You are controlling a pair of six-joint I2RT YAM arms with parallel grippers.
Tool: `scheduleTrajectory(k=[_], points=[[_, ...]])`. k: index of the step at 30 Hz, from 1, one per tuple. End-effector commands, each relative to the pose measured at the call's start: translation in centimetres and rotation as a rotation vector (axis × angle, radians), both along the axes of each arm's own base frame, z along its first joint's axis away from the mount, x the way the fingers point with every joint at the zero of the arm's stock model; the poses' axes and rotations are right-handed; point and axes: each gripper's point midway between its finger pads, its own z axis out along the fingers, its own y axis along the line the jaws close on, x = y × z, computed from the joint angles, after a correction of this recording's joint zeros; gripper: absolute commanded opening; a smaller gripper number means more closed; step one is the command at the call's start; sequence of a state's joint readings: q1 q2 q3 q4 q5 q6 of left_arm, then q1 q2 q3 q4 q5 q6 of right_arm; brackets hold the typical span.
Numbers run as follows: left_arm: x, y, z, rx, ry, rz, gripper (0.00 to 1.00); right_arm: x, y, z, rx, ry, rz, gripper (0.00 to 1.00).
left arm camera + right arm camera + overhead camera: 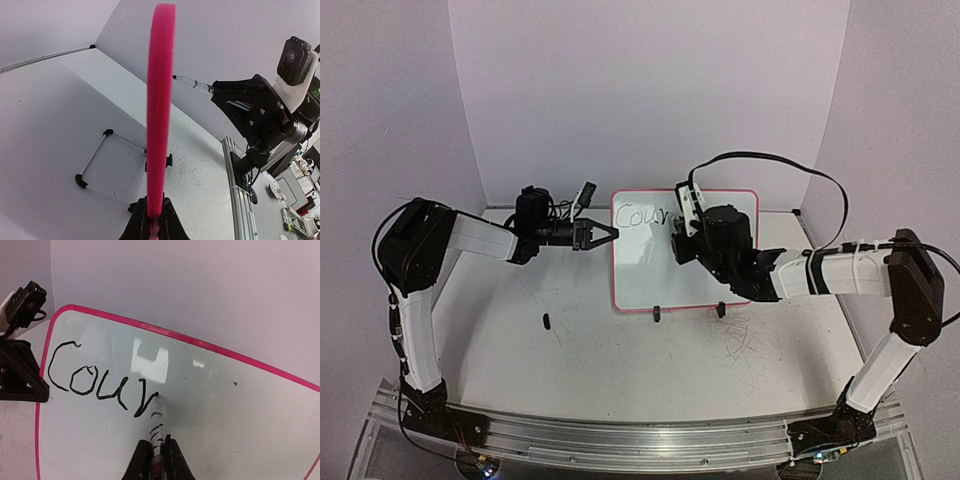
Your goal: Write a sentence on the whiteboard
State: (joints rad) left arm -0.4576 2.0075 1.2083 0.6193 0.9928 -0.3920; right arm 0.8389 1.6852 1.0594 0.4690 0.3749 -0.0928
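Observation:
The whiteboard (650, 275), white with a pink frame, stands tilted on two black clip feet (658, 313) at mid-table. My left gripper (605, 235) is shut on its left edge. In the left wrist view the pink frame (161, 100) runs edge-on up from between the jaws of that gripper (153, 202). My right gripper (157, 444) is shut on a clear marker (156, 427) whose tip touches the whiteboard (225, 410). The tip rests at the end of the black letters "Cour" (95, 385). The top view shows the right gripper (680, 240) against the board's upper middle.
A thin wire frame with black corner pieces (97, 160) lies on the table behind the board. A small black piece (546, 321) lies on the table to the front left. White walls enclose the back and sides. An aluminium rail (620, 440) runs along the near edge.

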Motion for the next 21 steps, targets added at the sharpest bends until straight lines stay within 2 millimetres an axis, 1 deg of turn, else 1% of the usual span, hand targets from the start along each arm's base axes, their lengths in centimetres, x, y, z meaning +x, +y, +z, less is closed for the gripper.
scheduleTrajectory(k=[1, 3, 6, 8, 13, 21], points=[[-1.7, -0.5, 3.3, -0.037, -0.063, -0.061, 0.0, 1.0, -1.0, 2.1, 0.049, -0.042, -0.076, 0.0], [-1.7, -0.5, 3.3, -0.037, -0.064, -0.061, 0.0, 0.4, -1.0, 2.4, 0.061, -0.041, -0.049, 0.0], [-1.7, -0.5, 3.2, -0.036, -0.065, -0.061, 0.0, -1.3, -0.9, 3.4, 0.094, -0.061, 0.041, 0.0], [-1.6, -0.6, 3.3, -0.037, -0.064, -0.061, 0.0, -1.9, -1.0, 3.7, 0.102, -0.069, 0.068, 0.0], [-1.6, -0.5, 3.2, -0.036, -0.061, -0.06, 0.0, -0.9, -1.5, 2.4, 0.077, -0.044, 0.035, 0.0], [-1.7, -0.5, 3.3, -0.037, -0.064, -0.061, 0.0, 0.1, -2.3, 2.4, 0.086, -0.044, -0.032, 0.0]])
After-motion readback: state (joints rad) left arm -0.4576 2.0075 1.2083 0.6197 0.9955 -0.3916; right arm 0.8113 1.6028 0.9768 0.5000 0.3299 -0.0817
